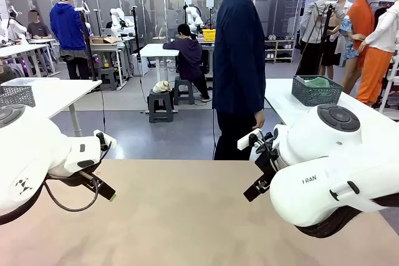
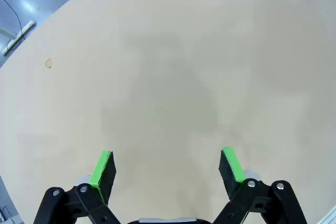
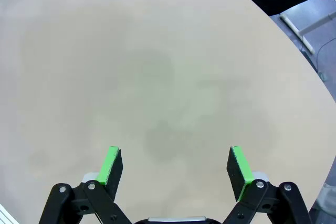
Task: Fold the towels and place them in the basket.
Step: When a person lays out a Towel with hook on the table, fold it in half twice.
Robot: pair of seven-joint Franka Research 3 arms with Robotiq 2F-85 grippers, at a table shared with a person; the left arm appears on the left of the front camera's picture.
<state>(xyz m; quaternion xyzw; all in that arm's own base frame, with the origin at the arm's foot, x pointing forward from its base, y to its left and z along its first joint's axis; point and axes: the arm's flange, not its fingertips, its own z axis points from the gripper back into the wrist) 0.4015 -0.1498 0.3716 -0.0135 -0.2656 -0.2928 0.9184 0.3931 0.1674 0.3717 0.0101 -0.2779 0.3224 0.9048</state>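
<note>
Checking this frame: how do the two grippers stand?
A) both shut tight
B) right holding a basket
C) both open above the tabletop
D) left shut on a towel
C: the left gripper and the right gripper each show green pads spread wide, with beige table showing between them.

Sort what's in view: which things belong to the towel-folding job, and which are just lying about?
Job: dark grey basket on the right-hand side table, pale cloth in it, maybe a towel; left fingers and right fingers, open over the table.
Lying about: paler grey mesh basket, far left; yellow crate, far back.
</note>
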